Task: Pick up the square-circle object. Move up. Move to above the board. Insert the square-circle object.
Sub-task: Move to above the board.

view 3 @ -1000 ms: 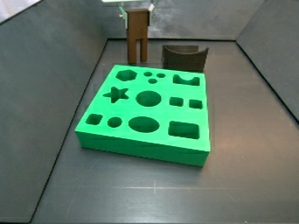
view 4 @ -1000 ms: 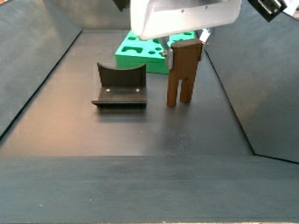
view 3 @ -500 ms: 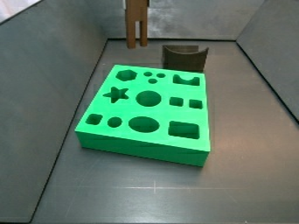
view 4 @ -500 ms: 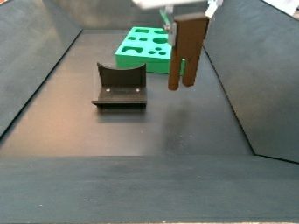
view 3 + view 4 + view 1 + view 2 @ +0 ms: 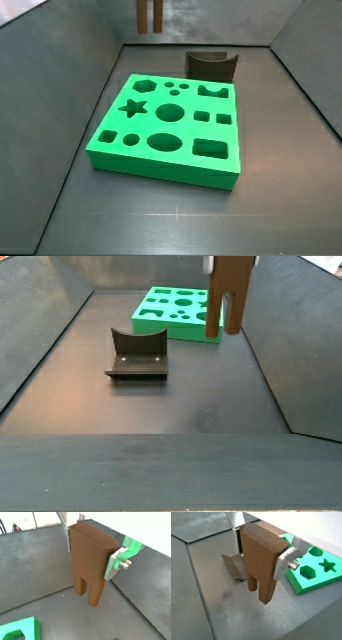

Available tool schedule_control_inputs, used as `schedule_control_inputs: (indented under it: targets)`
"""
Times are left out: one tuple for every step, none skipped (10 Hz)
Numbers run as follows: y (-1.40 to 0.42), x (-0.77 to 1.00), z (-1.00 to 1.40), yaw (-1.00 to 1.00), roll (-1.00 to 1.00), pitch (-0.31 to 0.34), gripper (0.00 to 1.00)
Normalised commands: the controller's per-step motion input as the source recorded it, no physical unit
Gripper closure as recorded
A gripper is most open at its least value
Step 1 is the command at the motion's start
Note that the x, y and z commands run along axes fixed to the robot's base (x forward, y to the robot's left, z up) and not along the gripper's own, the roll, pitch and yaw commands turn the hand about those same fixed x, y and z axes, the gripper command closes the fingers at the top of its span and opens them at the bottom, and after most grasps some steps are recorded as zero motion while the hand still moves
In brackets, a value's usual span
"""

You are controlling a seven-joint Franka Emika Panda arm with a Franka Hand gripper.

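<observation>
The square-circle object [image 5: 90, 567] is a tall brown block with two long prongs hanging down. My gripper [image 5: 91, 551] is shut on its flat upper slab, a silver finger [image 5: 115, 562] on each side, as both wrist views show [image 5: 261, 567]. In both side views the object hangs high above the floor [image 5: 151, 15], [image 5: 231, 291], its top and the gripper cut off by the frame edge. The green board [image 5: 160, 172] lies on the floor, apart from the object. The board also shows in the wrist views [image 5: 314, 572] and in a side view [image 5: 187, 333].
A squat dark curved block [image 5: 210, 64] stands on the floor behind the board, and it shows too in a side view [image 5: 136, 354] and a wrist view [image 5: 236, 567]. Grey walls enclose the dark floor on both sides.
The gripper has risen with the square-circle object, from standing on the floor next to the dark block to hanging high above it. The board and the dark block have not moved.
</observation>
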Motion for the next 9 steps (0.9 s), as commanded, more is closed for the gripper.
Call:
schedule_control_inputs:
  targets:
    - [0.04,-0.08,1.0,-0.04,0.01,0.106,1.0]
    - [0.04,-0.07,1.0,-0.03,0.01,0.095,1.0]
    - [0.03,-0.06,1.0,-0.03,0.01,0.091,1.0]
    - [0.03,-0.05,1.0,-0.03,0.01,0.085,1.0]
    - [0.03,-0.04,1.0,-0.03,0.0,0.082,1.0]
    - [0.03,-0.03,1.0,-0.03,0.0,0.08,1.0]
    - [0.03,-0.02,0.95,-0.03,0.0,0.079,1.0]
    - [0.02,0.0,0.74,-0.03,0.0,0.082,1.0]
    - [0.01,0.0,0.52,-0.03,0.0,0.089,1.0]
